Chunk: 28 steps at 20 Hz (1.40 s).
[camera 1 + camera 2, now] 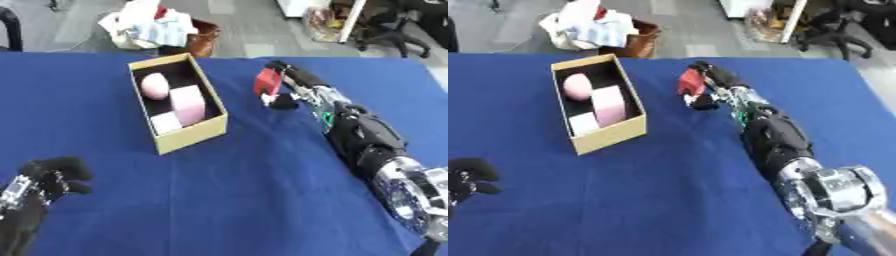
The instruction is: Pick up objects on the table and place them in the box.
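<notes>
Right of box (187, 134), right hand (282, 86) gripping red block (266, 81)

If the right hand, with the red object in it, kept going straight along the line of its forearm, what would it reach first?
The right hand points up and left, holding a red block. That line runs over bare blue tablecloth toward the far table edge, past the cardboard box's far corner. The way looks free, though depth is hard to judge.

Left of my matt black right hand (284, 82), a tan cardboard box (188, 135) sits on the bench's (245, 200) matt blue cloth.
</notes>
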### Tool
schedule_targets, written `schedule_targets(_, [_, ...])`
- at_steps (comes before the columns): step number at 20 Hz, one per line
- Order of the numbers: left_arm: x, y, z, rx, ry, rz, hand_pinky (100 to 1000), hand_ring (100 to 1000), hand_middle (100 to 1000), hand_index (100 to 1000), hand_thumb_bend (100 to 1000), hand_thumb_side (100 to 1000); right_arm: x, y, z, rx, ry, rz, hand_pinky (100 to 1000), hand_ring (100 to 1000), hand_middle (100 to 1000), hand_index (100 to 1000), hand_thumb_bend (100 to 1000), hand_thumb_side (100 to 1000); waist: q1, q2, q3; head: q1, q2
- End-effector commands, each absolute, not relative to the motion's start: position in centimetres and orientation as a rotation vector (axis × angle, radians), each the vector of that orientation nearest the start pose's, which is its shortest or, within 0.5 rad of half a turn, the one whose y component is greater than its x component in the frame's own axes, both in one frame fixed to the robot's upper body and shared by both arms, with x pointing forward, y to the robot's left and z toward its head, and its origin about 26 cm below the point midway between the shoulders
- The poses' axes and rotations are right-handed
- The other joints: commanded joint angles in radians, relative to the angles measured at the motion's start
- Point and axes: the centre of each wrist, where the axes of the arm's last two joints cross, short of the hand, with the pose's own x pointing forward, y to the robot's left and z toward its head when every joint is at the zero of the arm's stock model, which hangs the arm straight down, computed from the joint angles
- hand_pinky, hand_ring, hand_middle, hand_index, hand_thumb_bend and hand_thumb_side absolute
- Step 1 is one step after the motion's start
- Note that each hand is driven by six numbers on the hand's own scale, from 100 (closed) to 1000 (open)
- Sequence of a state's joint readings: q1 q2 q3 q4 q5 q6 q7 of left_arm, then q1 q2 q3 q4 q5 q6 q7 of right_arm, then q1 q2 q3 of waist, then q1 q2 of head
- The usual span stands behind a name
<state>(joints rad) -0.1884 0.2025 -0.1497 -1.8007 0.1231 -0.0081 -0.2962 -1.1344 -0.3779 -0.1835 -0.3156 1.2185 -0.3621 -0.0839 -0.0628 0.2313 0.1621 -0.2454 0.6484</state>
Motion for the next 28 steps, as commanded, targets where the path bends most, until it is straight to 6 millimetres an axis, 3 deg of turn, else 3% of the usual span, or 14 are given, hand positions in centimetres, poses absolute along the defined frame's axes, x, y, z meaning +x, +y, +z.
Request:
schedule_targets(1, [30.6,22.4,11.2,-0.323,-1.934,-0.577,643,695,642,757,100,971,50.8,-33.1,15.9,-1.034,-1.503,1.177,914,987,1000,1000,100,570,0.012,0.001,0.003,-0.004,-0.010])
schedule_targets(8, [30.5,22.4,11.3,-0.319,-1.936,-0.584,643,695,642,757,100,982,50.8,-33.4,16.1,-1.026,-1.505,1.157,911,982,1000,1000,100,589,0.014,0.013,0.011,-0.005,-0.007])
schedule_targets(20, [30.5,22.5,11.4,-0.314,-1.939,-0.591,644,696,642,757,100,993,50.4,-34.2,14.8,-1.012,-1.455,1.136,897,962,981,1000,100,621,0.020,0.027,0.017,-0.011,0.001])
schedule_targets(28, [30.6,22.5,11.5,-0.316,-1.942,-0.596,645,696,642,758,100,992,50.1,-34.6,13.9,-1.028,-1.437,1.104,870,920,892,1000,100,574,0.022,0.029,0.015,-0.012,0.003])
